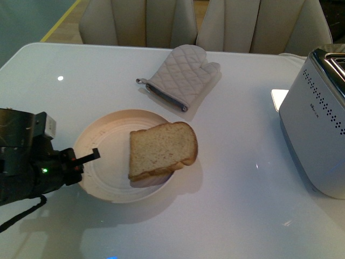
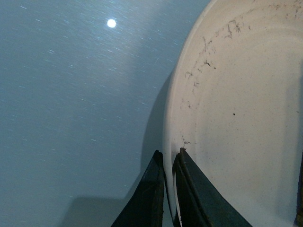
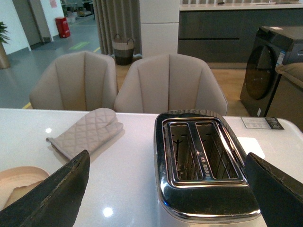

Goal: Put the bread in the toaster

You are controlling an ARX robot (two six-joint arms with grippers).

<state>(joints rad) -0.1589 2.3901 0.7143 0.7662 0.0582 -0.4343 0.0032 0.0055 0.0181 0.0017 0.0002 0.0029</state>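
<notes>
The left gripper (image 2: 169, 153) pinches the rim of the plate (image 1: 102, 145), dragging it across the table; the bread (image 1: 161, 148) lies on that plate, well apart from the toaster (image 1: 312, 140); the right gripper (image 3: 166, 155) is wide open near the toaster's empty slots, ready to grab.
</notes>
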